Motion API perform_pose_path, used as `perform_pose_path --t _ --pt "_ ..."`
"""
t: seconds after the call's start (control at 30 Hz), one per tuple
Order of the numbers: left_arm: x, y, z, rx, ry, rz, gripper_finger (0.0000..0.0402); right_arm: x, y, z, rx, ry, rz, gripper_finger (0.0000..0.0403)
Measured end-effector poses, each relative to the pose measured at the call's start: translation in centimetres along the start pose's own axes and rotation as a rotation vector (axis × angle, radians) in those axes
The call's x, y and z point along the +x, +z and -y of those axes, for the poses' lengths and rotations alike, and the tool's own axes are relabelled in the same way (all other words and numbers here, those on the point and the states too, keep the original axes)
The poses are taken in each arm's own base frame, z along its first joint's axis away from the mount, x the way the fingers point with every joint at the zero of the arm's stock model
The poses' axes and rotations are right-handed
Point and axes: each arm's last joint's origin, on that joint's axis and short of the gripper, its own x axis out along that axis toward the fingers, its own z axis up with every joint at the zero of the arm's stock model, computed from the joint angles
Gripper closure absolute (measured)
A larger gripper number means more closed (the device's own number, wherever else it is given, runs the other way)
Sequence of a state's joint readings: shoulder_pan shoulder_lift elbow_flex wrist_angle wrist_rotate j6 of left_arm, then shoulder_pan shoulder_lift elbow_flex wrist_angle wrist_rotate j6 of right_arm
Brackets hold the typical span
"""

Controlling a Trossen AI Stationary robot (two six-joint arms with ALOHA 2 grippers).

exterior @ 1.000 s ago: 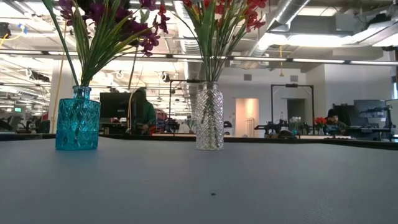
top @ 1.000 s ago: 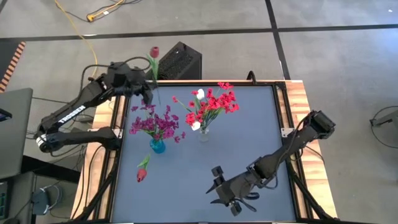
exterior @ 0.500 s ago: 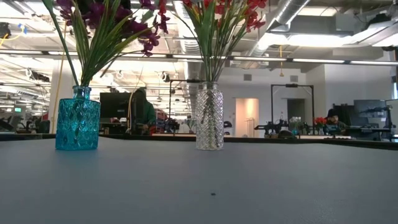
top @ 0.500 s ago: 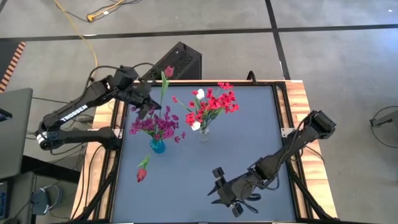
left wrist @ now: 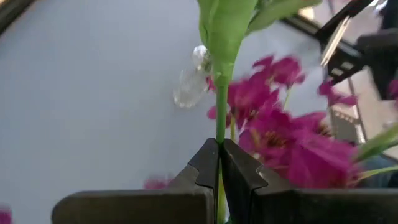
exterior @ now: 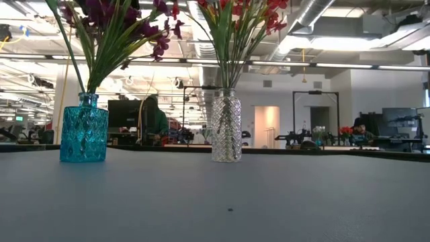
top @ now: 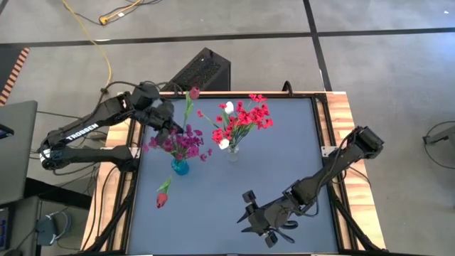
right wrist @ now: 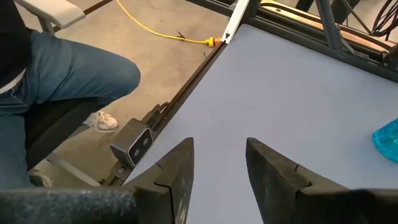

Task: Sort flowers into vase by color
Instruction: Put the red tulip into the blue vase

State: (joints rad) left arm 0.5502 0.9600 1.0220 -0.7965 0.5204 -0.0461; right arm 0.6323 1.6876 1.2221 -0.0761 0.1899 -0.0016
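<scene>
Left hand [left wrist: 219, 163] clamped on tulip stem [left wrist: 221, 118] above purple bunch [top: 179, 142]; I'd lower plumb into blue vase [top: 180, 167]. Right hand [top: 250, 213] parted, idle.

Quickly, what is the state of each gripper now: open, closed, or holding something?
Left gripper: closed on the stem of a tulip, above the purple flowers.
Right gripper: open, holding nothing, over the table.

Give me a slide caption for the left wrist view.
Left hand shut on a green tulip stem above magenta flowers.
</scene>
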Motion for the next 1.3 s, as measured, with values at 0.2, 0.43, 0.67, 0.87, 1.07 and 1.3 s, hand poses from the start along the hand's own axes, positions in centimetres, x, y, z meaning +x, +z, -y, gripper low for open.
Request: perform_pose_path --t 0.2,0.43,0.67,0.87,1.07,1.3 --pt "1.1 -1.6 0.2 0.025 0.061 -0.045 0.0401 0.0 0.0 0.0 0.0 0.0 0.0 0.0233" --pt "0.0 -1.9 0.8 0.051 0.057 0.008 0.0401 0.1 0.0 0.5 0.003 -0.01 -0.001 0.0233" --pt "-0.9 -2.3 1.3 0.064 0.056 0.034 0.0401 0.1 0.0 0.5 0.007 -0.012 -0.001 0.0233" --pt "0.4 -3.8 0.4 0.044 0.062 0.005 0.0401 0.1 0.0 0.5 0.008 -0.011 -0.002 0.0233" --pt "0.9 -4.6 0.1 0.047 0.06 -0.001 0.0401 0.1 0.0 0.5 0.007 -0.011 -0.004 0.0233" --pt "0.5 -4.1 0.3 0.075 0.095 0.023 0.0401 0.2 -0.1 1.0 0.014 -0.022 -0.01 0.0233"
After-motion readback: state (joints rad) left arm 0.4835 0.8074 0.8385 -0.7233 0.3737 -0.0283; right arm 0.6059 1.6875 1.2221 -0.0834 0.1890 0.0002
